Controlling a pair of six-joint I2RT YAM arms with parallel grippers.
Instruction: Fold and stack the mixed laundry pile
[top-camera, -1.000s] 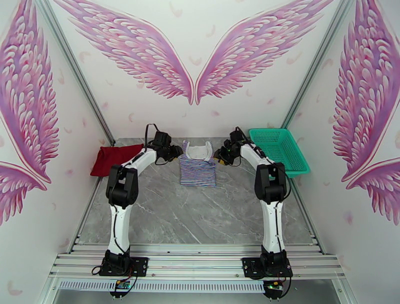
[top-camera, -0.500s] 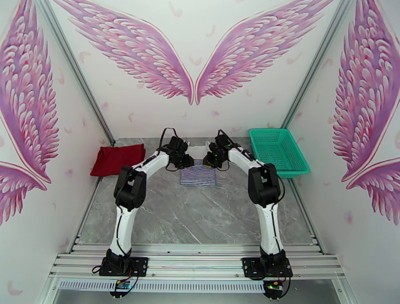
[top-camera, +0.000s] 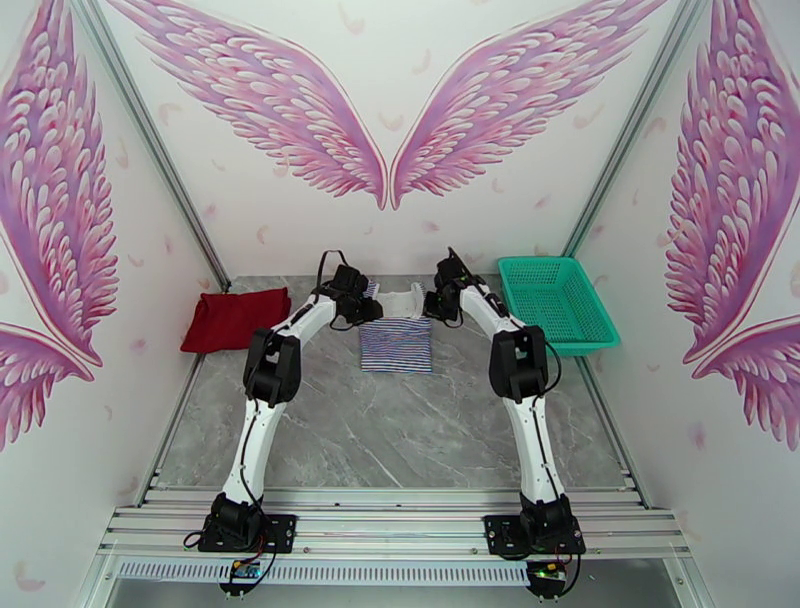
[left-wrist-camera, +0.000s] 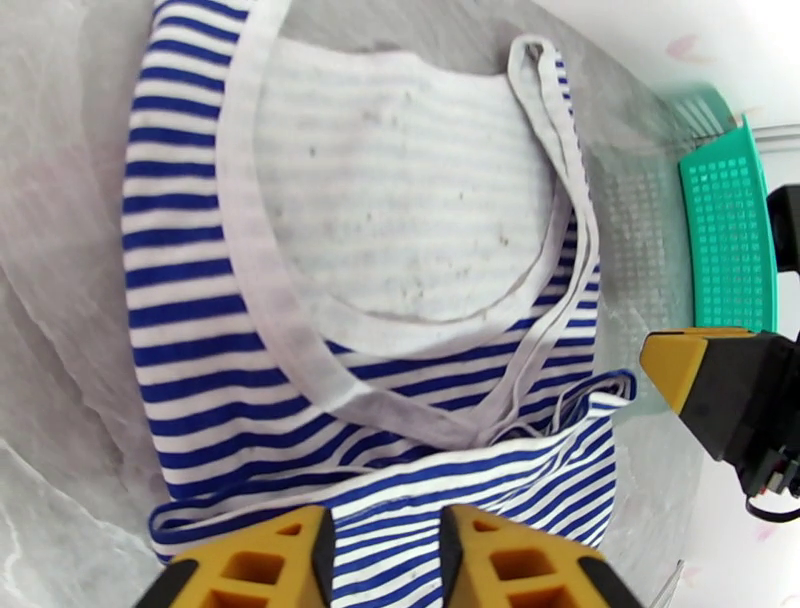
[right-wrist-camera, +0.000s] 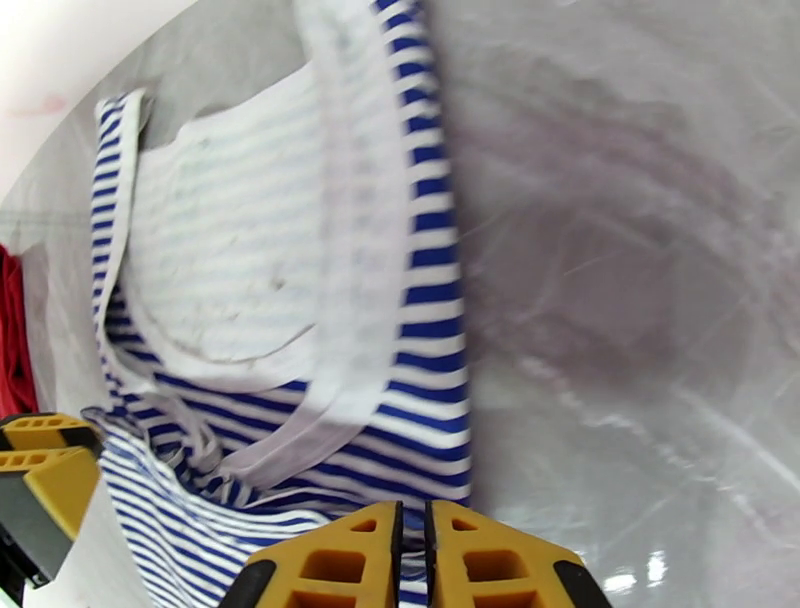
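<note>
The blue-and-white striped shirt (top-camera: 397, 345) lies flat at the back middle of the table, neckline toward the far wall. The dark red T-shirt (top-camera: 232, 318) lies folded at the back left. My left gripper (top-camera: 366, 308) is at the shirt's left shoulder. In the left wrist view the left gripper (left-wrist-camera: 385, 525) stands open with a folded striped edge (left-wrist-camera: 420, 480) between its fingers. My right gripper (top-camera: 433, 305) is at the right shoulder. In the right wrist view the right gripper (right-wrist-camera: 412, 520) is shut on the striped shirt (right-wrist-camera: 430, 300), its jaws almost touching.
A teal mesh basket (top-camera: 550, 300) stands at the back right, close to the right arm, and also appears in the left wrist view as the basket (left-wrist-camera: 730, 230). Walls close the table on three sides. The grey marble tabletop (top-camera: 400, 430) stretches toward the arm bases.
Both arms have swung inward from the shirt's outer sides onto its shoulders. The right gripper's jaws have closed on the striped cloth. The left jaws narrowed, then widened again.
</note>
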